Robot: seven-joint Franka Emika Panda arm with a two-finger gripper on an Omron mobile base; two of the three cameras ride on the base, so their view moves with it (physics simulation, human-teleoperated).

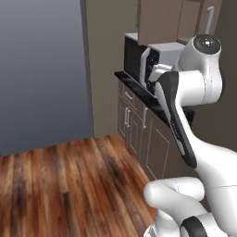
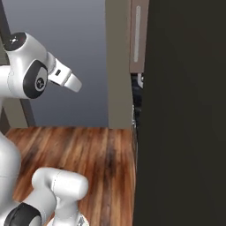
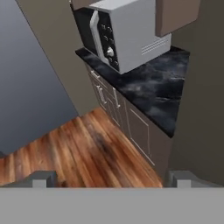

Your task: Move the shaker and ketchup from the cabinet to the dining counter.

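Observation:
My gripper (image 3: pixel 113 180) is open, with nothing between its fingertips (image 3: pixel 43 179), which stand wide apart. It hangs in the air in front of the microwave worktop, facing down at it. The brown wooden cabinet (image 1: pixel 176 18) hangs on the wall above the microwave, its doors open, with a silver bar handle (image 1: pixel 210 18). An edge of the cabinet (image 2: pixel 137 35) with a handle also shows in the right base view, and its underside (image 3: pixel 175 15) in the hand view. The shaker and the ketchup are hidden. The dining counter is out of view.
A silver microwave (image 3: pixel 118 35) stands on a narrow black marble worktop (image 3: pixel 153 92) over brown drawer units (image 1: pixel 139 129). A tall dark panel (image 2: pixel 185 110) closes the right side. Wooden floor (image 1: pixel 69 185) stretches to the left toward a grey wall (image 1: pixel 41 69).

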